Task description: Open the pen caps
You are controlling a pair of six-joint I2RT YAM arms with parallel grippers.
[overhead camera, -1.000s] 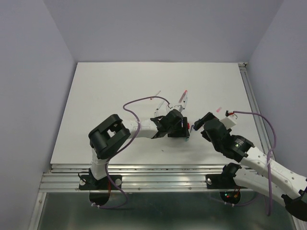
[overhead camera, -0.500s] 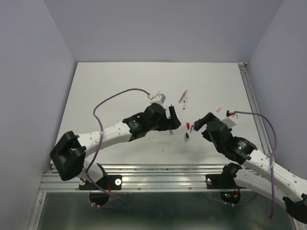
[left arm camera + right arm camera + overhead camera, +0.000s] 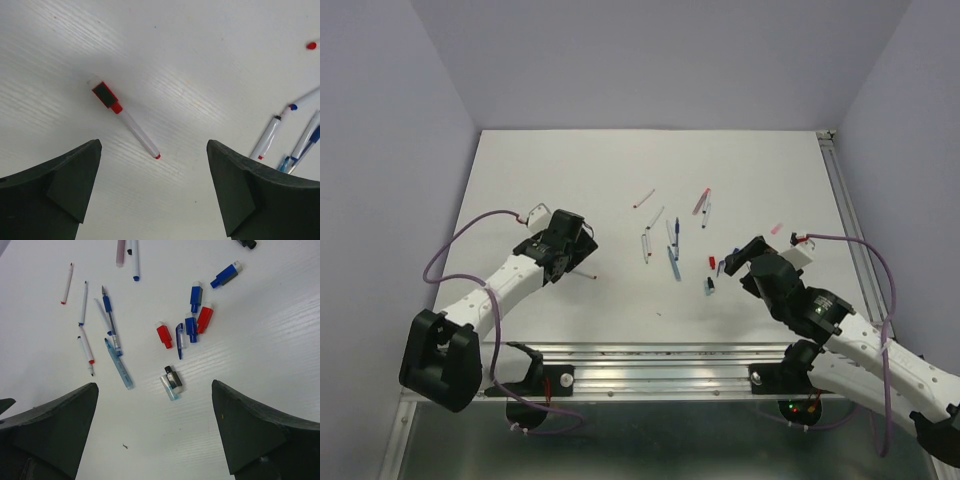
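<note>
Loose pen caps lie ahead of my right gripper (image 3: 155,390), which is open and holds nothing: a red cap (image 3: 164,335), a second red cap (image 3: 204,318), several blue caps (image 3: 191,327) and a black cap (image 3: 173,378) next to a clear blue piece. Thin pens (image 3: 111,325) lie to their left. My left gripper (image 3: 154,165) is open above a clear pen (image 3: 137,134) that has a red-and-black cap (image 3: 107,96) on its far end. From above, the left gripper (image 3: 576,250) is at mid left and the right gripper (image 3: 738,258) is beside the caps (image 3: 711,262).
More pens (image 3: 665,240) lie scattered at the table's middle, with a pink-red one (image 3: 644,198) and two others (image 3: 703,203) farther back. A small pink piece (image 3: 776,228) sits near the right arm's cable. The metal rail (image 3: 845,210) runs along the table's right edge.
My left arm has swung left, away from the pens in the middle, and its jaws have opened. A red-capped pen now lies on the table under it. The right arm has stayed put.
</note>
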